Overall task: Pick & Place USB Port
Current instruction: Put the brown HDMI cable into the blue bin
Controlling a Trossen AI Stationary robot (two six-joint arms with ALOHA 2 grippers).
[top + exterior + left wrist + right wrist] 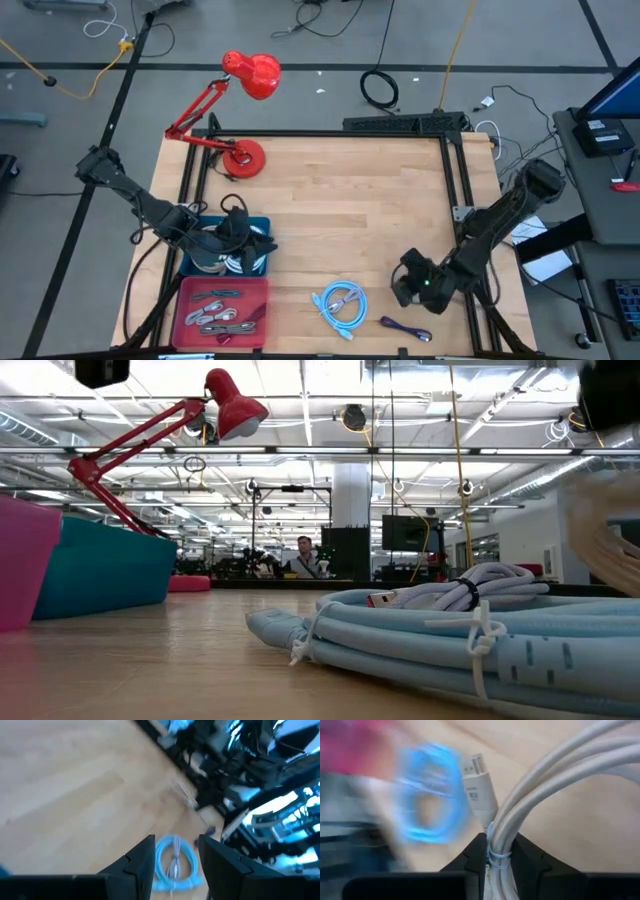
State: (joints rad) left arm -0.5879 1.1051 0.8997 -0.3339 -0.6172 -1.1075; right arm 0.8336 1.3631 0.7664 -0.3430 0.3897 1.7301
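- High view: my right tool [412,283] sits near the table's [350,200] front right corner, just right of the blue cable [341,304] and above the purple cable [405,327].
- Right wrist view shows that tool's fingers [476,857] pinching a bundled white cable [530,795] at its tie, the USB plug [479,785] sticking out past the fingertips; the blue cable [431,792] is a blur beyond it.
- My left tool [240,238] is over the blue bin [262,224] at the table's left side, with the pink bin [222,312] just in front, holding grey cables [222,316].
- Left wrist view: the left fingers [144,857] are spread with nothing between them; the blue cable [175,860] lies well beyond.
- Low view: the blue cable [450,635] fills the foreground, with a white cable coiled on it.
- Red lamp [245,90] stands at the back left corner.
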